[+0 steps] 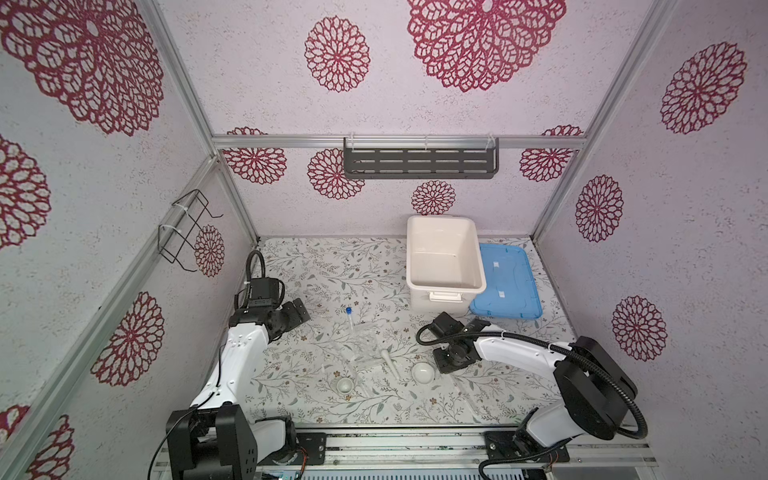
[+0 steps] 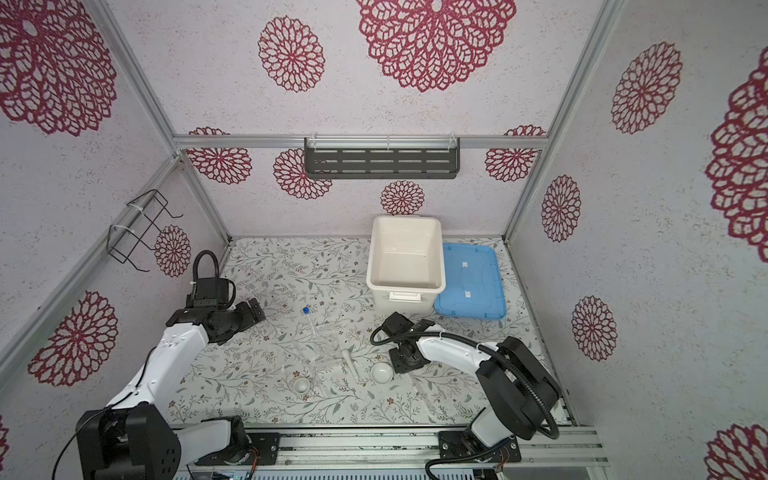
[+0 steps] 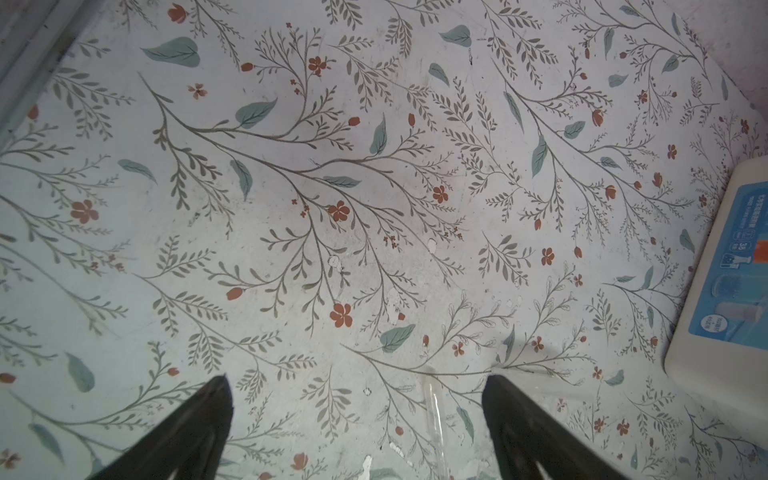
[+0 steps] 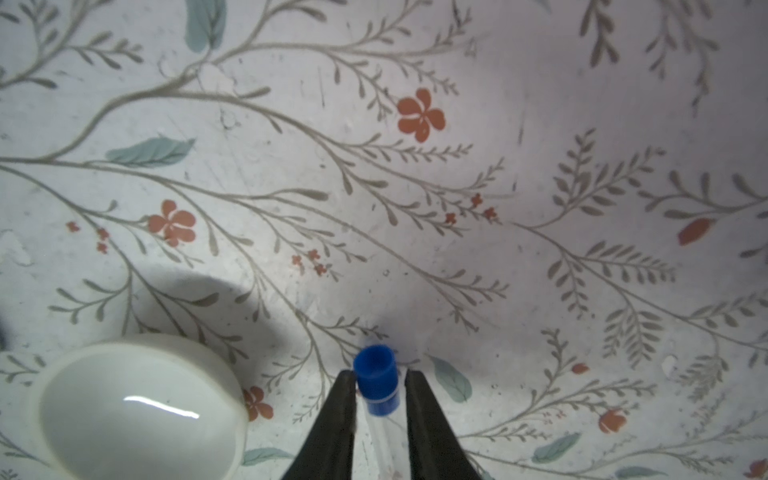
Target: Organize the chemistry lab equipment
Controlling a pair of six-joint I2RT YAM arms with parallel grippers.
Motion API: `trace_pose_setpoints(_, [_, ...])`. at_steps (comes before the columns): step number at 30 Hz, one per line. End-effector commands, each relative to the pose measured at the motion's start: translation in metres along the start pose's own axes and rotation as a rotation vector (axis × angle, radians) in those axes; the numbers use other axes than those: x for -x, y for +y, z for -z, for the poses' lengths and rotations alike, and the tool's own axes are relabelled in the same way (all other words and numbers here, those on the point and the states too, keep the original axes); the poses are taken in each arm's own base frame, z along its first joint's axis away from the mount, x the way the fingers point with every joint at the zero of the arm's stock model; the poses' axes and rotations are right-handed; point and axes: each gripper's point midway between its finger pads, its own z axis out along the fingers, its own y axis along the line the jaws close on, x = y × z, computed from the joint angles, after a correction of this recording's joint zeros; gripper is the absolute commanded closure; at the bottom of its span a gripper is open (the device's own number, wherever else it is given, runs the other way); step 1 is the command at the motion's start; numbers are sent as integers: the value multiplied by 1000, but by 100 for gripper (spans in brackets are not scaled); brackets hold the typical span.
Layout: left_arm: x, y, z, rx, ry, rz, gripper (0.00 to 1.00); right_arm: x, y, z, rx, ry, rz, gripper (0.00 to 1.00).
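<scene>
Your right gripper (image 4: 378, 372) part open around a blue-capped tube (image 4: 375, 365) beside the white bowl (image 4: 137, 411), your left gripper (image 3: 357, 376) jaws wide apart above the floral table (image 3: 374, 166), second tube (image 1: 350, 319) lying by the clear stand (image 1: 365, 345)

loose tube (image 1: 350, 322): slim, clear, blue cap; lies flat on the bench (image 1: 316, 270), cap toward the far side, its other end by the stand.
straddled tube (image 4: 374, 365): same slim clear body and blue cap; it sits between the fingers of my right tool (image 4: 378, 372), cap poking past the tips, just beside the bowl.
stand (image 1: 368, 347): clear plastic, faint against the leaf print; mid-bench, between the loose tube and the pestle. I cannot tell its pose.
pestle (image 1: 390, 362): white, lying flat on the bench between stand and bowl.
bowl (image 1: 423, 371): white, round, glossy, mouth up.
small dish (image 1: 345, 385): white, round, mouth up; nearer the front edge, well apart from the bowl.
</scene>
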Motion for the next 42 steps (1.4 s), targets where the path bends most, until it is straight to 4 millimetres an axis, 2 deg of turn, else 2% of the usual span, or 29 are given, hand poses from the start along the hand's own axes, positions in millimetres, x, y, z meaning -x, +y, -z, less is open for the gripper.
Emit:
trace_pose_setpoints(1, [6,-5,3,-14,-20,-7,3,-1,0,-2,3,14,-7,73])
trace_pose_setpoints(19, [8,-4,7,-14,-36,-8,3,3,1,-3,-46,22,61,73])
trace_pose_setpoints(23, [9,-5,9,-18,-42,-8,3,7,2,-5,-48,11,63,78])
trace_pose_setpoints(29, [7,-3,11,-14,-44,-14,3,8,0,-6,-63,3,69,79])
trace_pose_setpoints(34, [8,-3,13,-13,-57,-12,3,19,3,8,-55,-64,68,81])
trace_pose_setpoints(42, [8,-2,14,-10,-60,-11,3,48,12,39,-27,-296,90,85])
